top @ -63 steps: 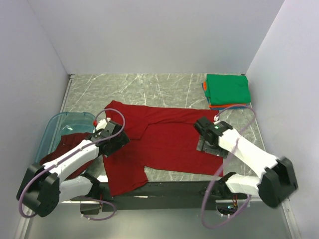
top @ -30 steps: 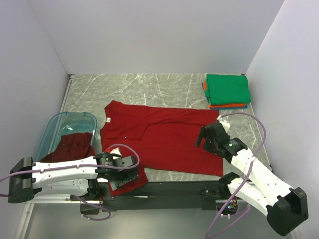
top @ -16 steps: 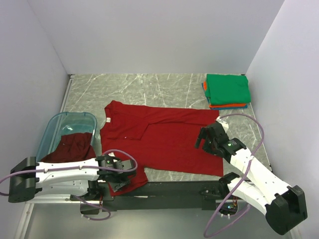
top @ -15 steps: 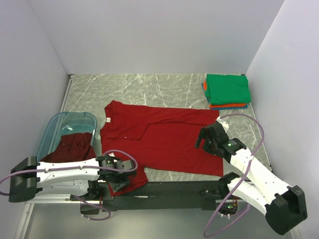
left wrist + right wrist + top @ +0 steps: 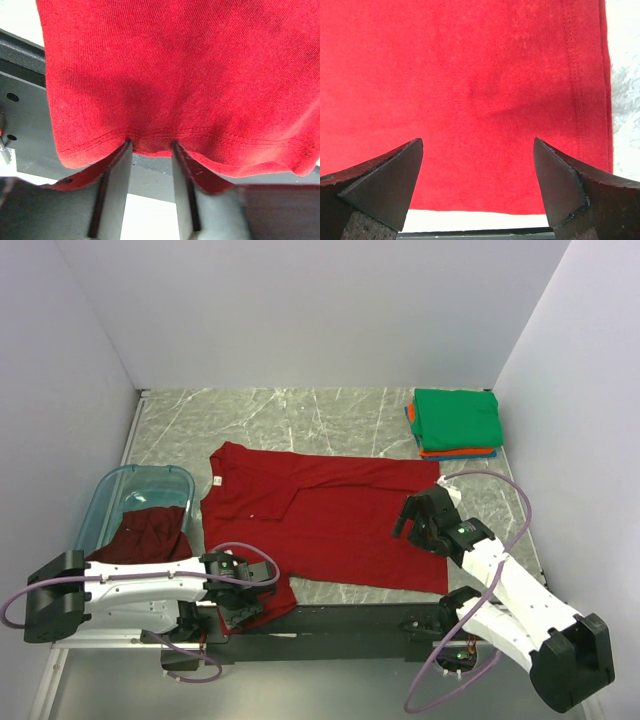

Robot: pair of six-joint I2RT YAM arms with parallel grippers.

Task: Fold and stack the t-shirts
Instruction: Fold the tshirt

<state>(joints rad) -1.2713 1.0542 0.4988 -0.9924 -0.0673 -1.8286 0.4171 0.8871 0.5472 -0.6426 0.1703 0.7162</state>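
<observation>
A bright red t-shirt [image 5: 330,510] lies spread on the marble table, and its near-left corner hangs over the front edge. My left gripper [image 5: 243,600] sits at that corner. In the left wrist view its jaws [image 5: 151,146] stand partly apart, with the stitched hem [image 5: 150,137] puckered across the fingertips. My right gripper [image 5: 412,518] hovers wide open over the shirt's right part, near its front hem [image 5: 470,200], with nothing between the fingers. A darker maroon t-shirt [image 5: 145,530] lies crumpled in the tub. Folded t-shirts are stacked at the back right, green [image 5: 457,418] on top, with orange [image 5: 455,452] and blue edges below.
A translucent blue plastic tub [image 5: 110,490] stands at the left edge. A black rail [image 5: 340,618] runs along the table's front edge. White walls close in the left, back and right sides. Bare marble [image 5: 300,420] shows behind the shirt.
My left gripper has narrowed its jaws at the shirt's near-left corner and moved toward the table's front edge. The right arm has hardly moved.
</observation>
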